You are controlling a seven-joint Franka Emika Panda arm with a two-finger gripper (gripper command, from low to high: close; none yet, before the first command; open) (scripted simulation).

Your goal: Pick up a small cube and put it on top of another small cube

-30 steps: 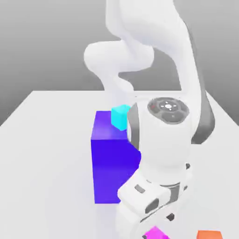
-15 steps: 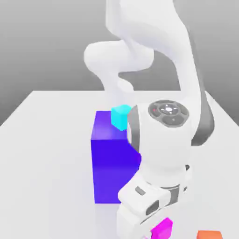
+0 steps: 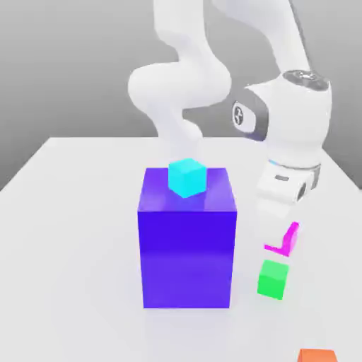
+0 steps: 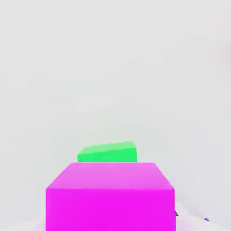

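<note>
Four small cubes, one each of magenta [image 3: 291,239], green [image 3: 273,279], cyan [image 3: 187,177] and orange [image 3: 317,355], and one large blue block [image 3: 187,247]. No writing I can read. The white arm [image 3: 300,117] reaches down at the exterior view's right, its gripper [image 3: 279,237] clenched on the magenta cube, seemingly just above the green one. Cyan sits atop the block.
</note>
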